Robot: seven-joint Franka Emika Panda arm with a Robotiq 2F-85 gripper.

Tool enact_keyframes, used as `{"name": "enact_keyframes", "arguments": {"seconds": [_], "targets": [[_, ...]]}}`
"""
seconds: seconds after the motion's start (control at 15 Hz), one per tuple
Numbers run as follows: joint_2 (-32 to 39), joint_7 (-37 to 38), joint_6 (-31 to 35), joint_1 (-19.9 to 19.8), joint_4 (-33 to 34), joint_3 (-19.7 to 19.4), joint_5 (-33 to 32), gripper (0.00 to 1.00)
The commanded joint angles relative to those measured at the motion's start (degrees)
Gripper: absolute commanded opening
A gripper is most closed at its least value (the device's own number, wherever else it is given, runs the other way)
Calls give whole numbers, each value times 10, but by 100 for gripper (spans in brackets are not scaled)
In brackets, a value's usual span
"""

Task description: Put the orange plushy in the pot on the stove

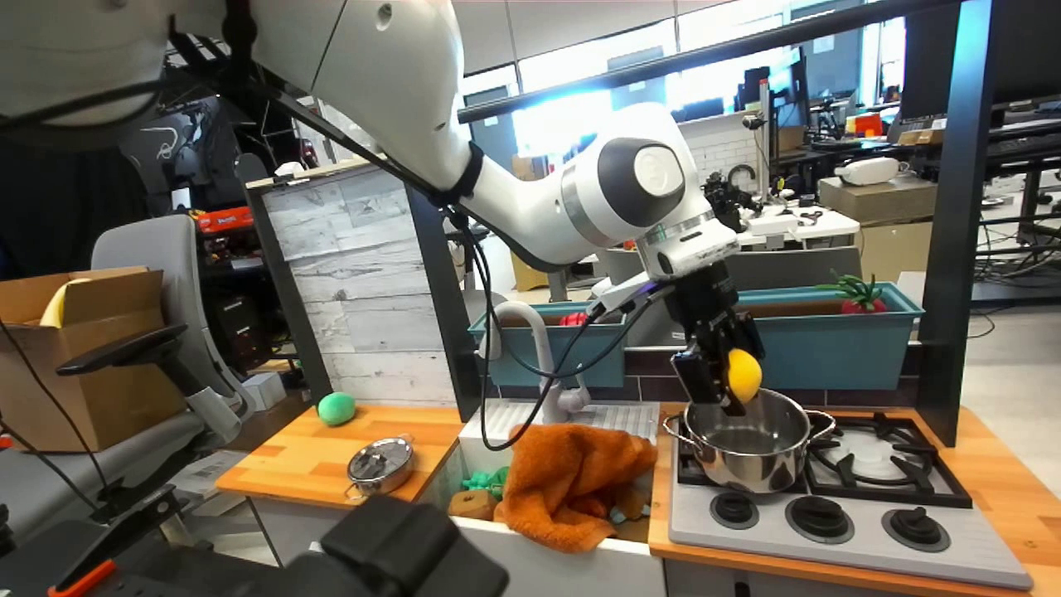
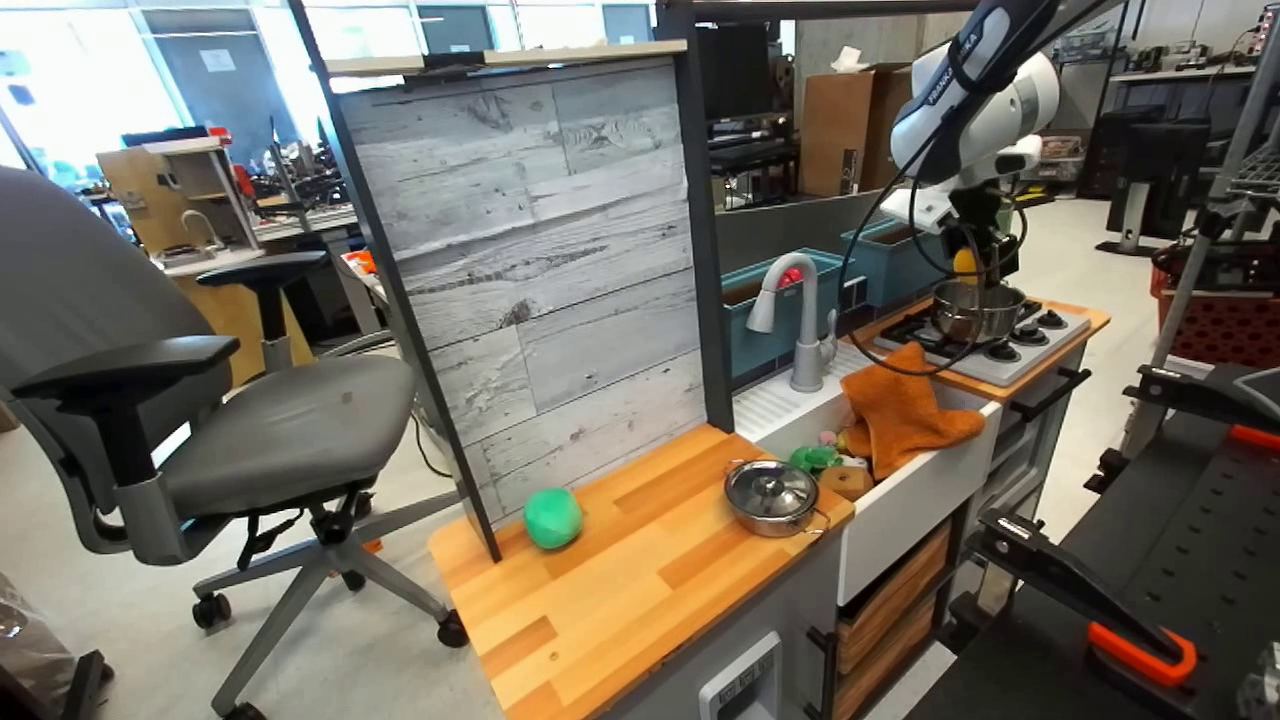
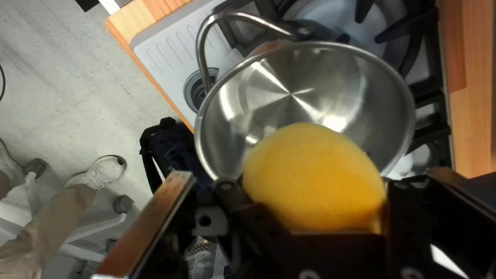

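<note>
Right of frame in both exterior views: orange plushy point(image 1: 743, 376) just above pot point(image 1: 742, 471), pot on stove point(image 1: 868, 514). Wrist view: gripper point(image 3: 310, 180), jaws apart, plushy between; cannot tell if gripped.

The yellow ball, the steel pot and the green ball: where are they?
Yellow ball point(image 3: 314, 178): in the wrist view, middle of its visible surface.
Steel pot point(image 1: 750, 473): in an exterior view, on its outer wall.
Green ball point(image 2: 553, 518): in an exterior view, middle of its rounded side.

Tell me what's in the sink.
Mostly an orange cloth, draped over the front edge of the sink. Beside it are a brown block and something green. What the cloth covers can't be seen.
</note>
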Motion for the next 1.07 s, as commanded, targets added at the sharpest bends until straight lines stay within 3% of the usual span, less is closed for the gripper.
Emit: {"name": "enact_keyframes", "arguments": {"seconds": [0.0, 0.27, 0.6, 0.73, 0.8, 1.0], "targets": [[22, 33, -28, -18, 64, 19, -24, 69], [31, 47, -36, -19, 85, 30, -35, 98], [41, 51, -41, -21, 100, 41, -39, 100], [39, 42, -31, -14, 93, 37, -12, 100], [28, 43, -19, -3, 64, 27, -22, 100], [28, 43, -19, -3, 66, 29, -19, 100]]}}
